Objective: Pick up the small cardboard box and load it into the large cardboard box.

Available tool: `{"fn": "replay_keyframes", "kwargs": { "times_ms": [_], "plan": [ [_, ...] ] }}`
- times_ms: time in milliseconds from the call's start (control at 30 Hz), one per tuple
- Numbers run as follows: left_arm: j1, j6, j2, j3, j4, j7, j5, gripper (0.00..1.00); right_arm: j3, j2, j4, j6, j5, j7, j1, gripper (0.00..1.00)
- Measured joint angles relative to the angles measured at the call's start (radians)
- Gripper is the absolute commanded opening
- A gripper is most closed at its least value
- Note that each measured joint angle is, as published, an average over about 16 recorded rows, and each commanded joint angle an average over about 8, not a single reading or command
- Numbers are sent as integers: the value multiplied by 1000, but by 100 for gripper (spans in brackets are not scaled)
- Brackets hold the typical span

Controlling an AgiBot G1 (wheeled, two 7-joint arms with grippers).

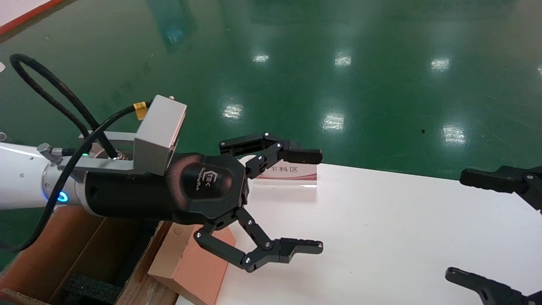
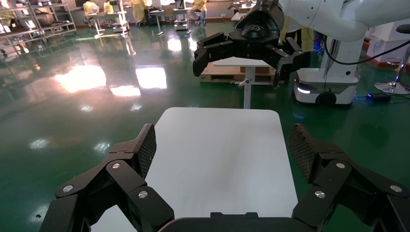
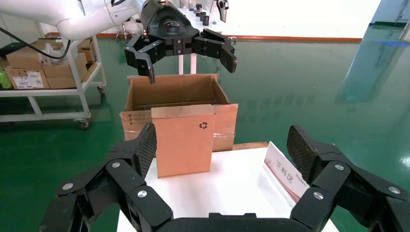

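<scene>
Brown small cardboard box [image 3: 183,140] stands on the white bench [image 1: 381,237], touching the large cardboard box [image 3: 174,94]. Left hand [image 1: 311,201] hovers spread above it. Right hand [image 1: 461,226] is spread too.

Bright, even overhead light fills the scene. The glossy green floor [image 1: 338,84] mirrors the ceiling lamps as rows of white glare patches. The white worktop [image 1: 402,220] is close to washed out, with only soft, faint shadows. The nearest claw parts look slightly soft in both wrist views.
</scene>
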Motion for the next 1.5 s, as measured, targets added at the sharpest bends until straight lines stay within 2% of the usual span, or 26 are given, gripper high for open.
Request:
{"fn": "replay_keyframes", "kwargs": {
  "times_ms": [567, 833, 967, 1133, 1500],
  "plan": [
    [0, -1, 1, 1, 0, 0, 2, 100, 0, 0, 0, 0, 0, 0, 0, 100],
    [-34, -21, 16, 32, -21, -30, 65, 100, 0, 0, 0, 0, 0, 0, 0, 100],
    [-83, -32, 27, 70, -38, -73, 144, 100, -1, 0, -1, 0, 0, 0, 0, 100],
    [-188, -24, 46, 144, -58, -169, 294, 100, -1, 0, -1, 0, 0, -1, 1, 100],
    [-454, 55, 72, 346, -63, -487, 619, 100, -2, 0, -1, 0, 1, -1, 1, 100]
  ]
}}
